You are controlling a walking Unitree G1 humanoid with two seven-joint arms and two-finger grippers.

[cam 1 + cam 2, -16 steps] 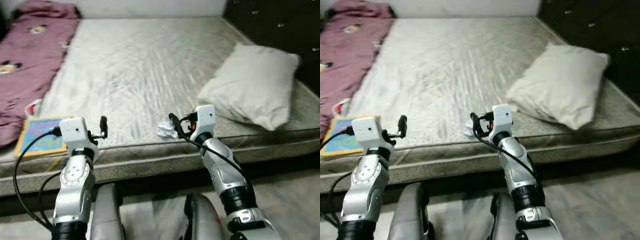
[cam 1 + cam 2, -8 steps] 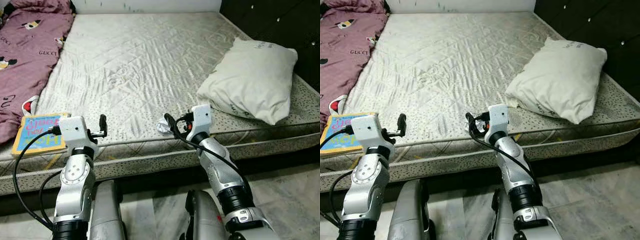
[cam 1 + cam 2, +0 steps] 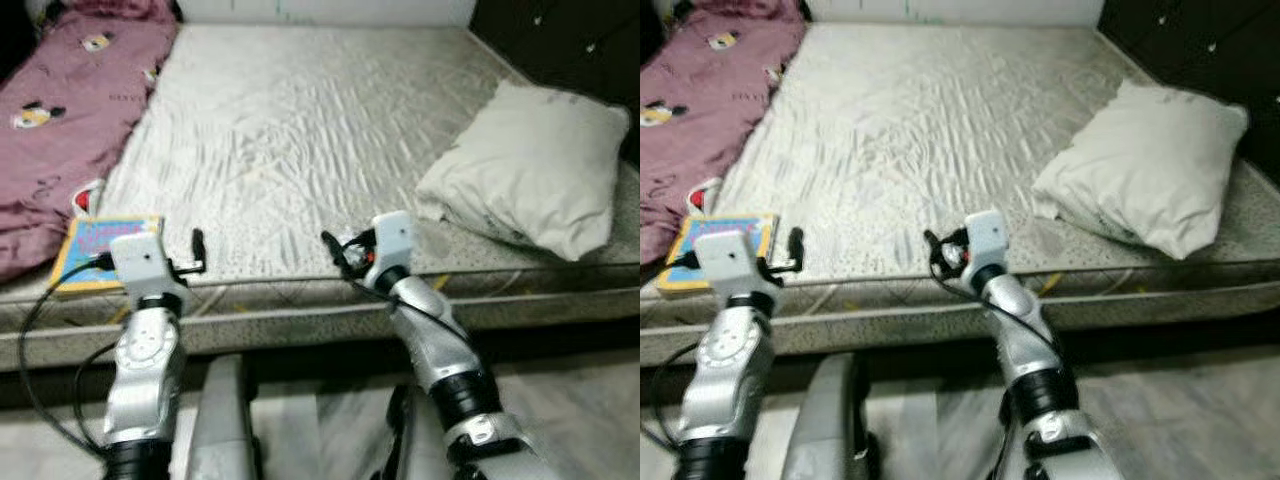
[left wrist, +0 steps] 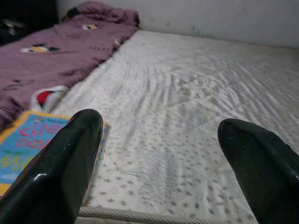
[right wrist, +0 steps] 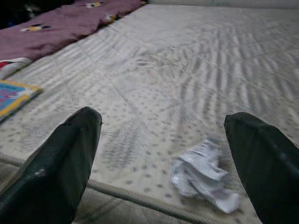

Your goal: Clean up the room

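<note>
Jaws on both grippers are standing wide open, gripping nothing, touching nothing. Largest first: mattress (image 3: 320,120) is lying bare, pale quilted with a speckled edge band. Maroon blanket (image 3: 70,110) with cartoon prints is bunching along its left side. White pillow (image 3: 540,180) is resting at the right edge, near the dark headboard (image 3: 590,40). Bright children's book (image 3: 100,250), blue and yellow cover, is lying flat at the front left corner, just beside the left gripper (image 3: 197,252). Crumpled paper (image 5: 203,175), white and wrinkled into a small wad, is sitting on the mattress near the front edge, between the fingers (image 5: 51,172) of the right gripper (image 3: 335,250) in the right wrist view, apart from both.
</note>
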